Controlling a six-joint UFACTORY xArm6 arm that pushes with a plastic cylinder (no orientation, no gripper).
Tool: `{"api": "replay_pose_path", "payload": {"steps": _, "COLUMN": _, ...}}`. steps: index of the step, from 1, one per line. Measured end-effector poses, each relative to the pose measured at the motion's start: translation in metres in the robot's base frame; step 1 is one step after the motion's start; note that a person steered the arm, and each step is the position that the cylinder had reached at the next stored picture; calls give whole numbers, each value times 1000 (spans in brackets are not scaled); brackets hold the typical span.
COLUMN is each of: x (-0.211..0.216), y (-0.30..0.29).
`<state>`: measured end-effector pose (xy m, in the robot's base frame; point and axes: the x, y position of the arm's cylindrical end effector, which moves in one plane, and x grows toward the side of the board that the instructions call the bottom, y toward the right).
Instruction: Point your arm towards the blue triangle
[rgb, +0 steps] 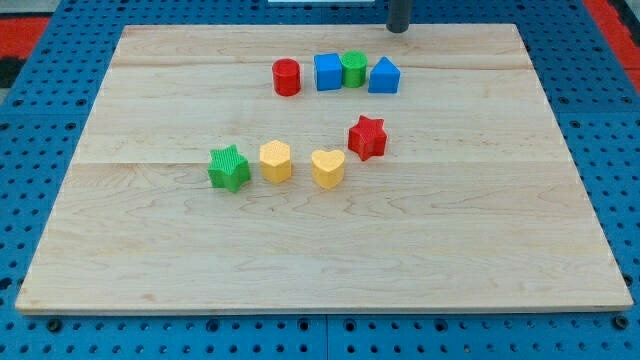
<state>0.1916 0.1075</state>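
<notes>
The blue triangle (384, 76) sits near the view's top, at the right end of a row of blocks. My tip (398, 29) is at the view's top edge, just above and slightly right of the blue triangle, with a gap between them. To the triangle's left stand a green cylinder (353, 68), a blue cube (328, 72) and a red cylinder (287, 77).
Lower on the wooden board (150, 250) lie a red star (367, 137), a yellow heart (327, 168), a yellow hexagon-like block (276, 160) and a green star (229, 167). A blue pegboard (40, 150) surrounds the board.
</notes>
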Motion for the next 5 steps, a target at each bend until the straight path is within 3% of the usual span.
{"api": "replay_pose_path", "payload": {"steps": 5, "x": 5, "y": 11}}
